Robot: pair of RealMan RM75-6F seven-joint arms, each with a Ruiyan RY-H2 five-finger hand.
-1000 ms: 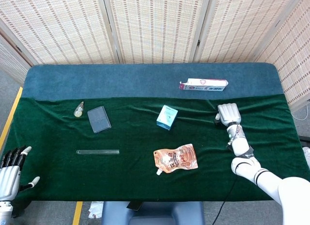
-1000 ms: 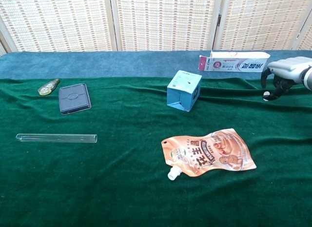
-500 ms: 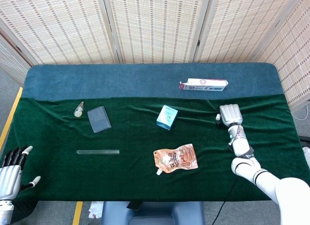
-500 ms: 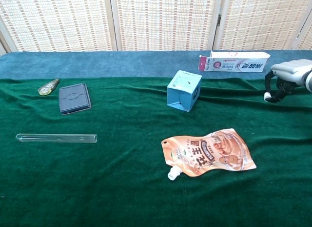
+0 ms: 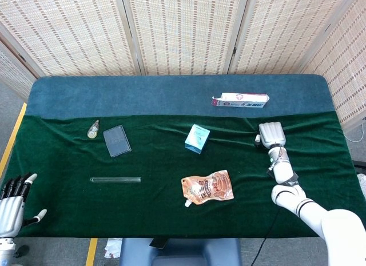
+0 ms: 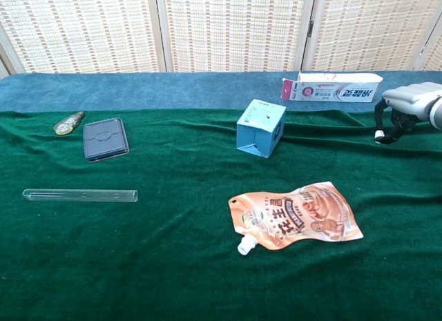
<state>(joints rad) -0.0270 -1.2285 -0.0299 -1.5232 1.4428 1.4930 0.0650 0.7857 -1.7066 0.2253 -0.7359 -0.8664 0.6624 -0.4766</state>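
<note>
Our right hand (image 5: pixel 271 134) rests palm-down on the green cloth at the right end of the desk (image 5: pixel 171 94), fingers curled downward with nothing in them, as the chest view shows. It touches nothing but the cloth. The toothpaste box (image 5: pixel 241 99) lies nearest, just beyond it on the blue strip, long side toward us. The small blue carton (image 5: pixel 197 138) sits tipped on the cloth toward the middle, and the orange spouted pouch (image 5: pixel 207 187) lies flat nearer our edge, spout pointing left.

Our left hand (image 5: pixel 14 200) sits well off at the near-left corner, fingers straight and spread, holding nothing. The glass tube (image 5: pixel 115 179) is the closest thing to it, lying crosswise, apart from the dark flat case (image 5: pixel 116 141) and the little yellowish bottle (image 5: pixel 93 128) beyond.
</note>
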